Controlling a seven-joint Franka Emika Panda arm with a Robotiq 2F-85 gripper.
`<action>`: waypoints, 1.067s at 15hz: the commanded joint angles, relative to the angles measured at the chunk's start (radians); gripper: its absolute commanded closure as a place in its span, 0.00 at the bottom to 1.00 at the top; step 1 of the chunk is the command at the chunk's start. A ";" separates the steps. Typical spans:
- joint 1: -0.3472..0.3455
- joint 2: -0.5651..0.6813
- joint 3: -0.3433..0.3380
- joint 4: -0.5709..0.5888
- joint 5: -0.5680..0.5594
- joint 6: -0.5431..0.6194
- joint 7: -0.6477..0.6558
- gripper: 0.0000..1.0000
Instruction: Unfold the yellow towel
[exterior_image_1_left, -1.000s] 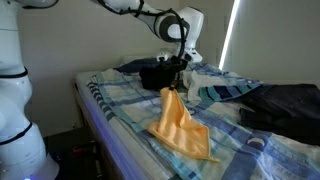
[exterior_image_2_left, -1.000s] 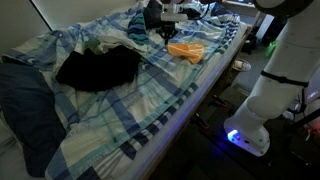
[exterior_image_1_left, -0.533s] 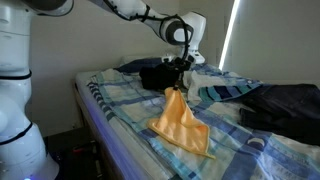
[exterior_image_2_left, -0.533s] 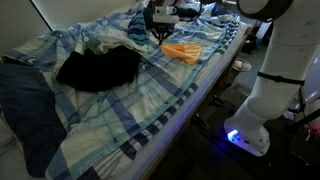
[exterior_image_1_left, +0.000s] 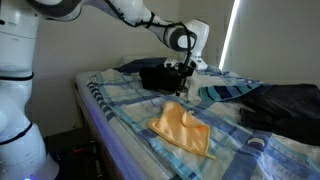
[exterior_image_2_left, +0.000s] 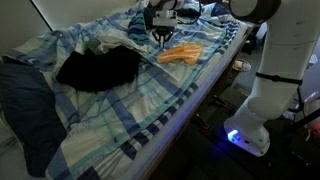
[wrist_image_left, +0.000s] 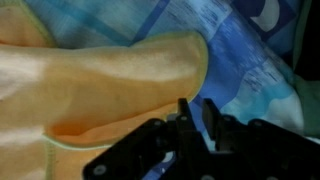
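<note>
Yellow towel (exterior_image_1_left: 182, 128), one only, lies rumpled and partly folded over on the plaid-sheeted bed (exterior_image_1_left: 115, 100). At the towel's twelve o'clock we see the single pincer (exterior_image_1_left: 180, 76) hanging clear of it, its tips slightly parted and empty in the wrist view. In an exterior view, one dark garment (exterior_image_2_left: 98, 68) lies at the towel's nine o'clock.

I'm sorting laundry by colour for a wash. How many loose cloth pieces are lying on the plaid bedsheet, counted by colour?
Yellow, the yellow towel: 1
Black garment: 1
Dark blue-grey garment: 1
Blue-and-teal striped cloth: 1
Total: at least 4
</note>
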 joint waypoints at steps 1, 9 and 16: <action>-0.027 -0.063 -0.034 -0.037 -0.004 -0.004 0.018 0.48; -0.090 -0.226 -0.124 -0.203 -0.121 -0.036 0.017 0.00; -0.102 -0.250 -0.108 -0.265 -0.265 -0.061 -0.126 0.00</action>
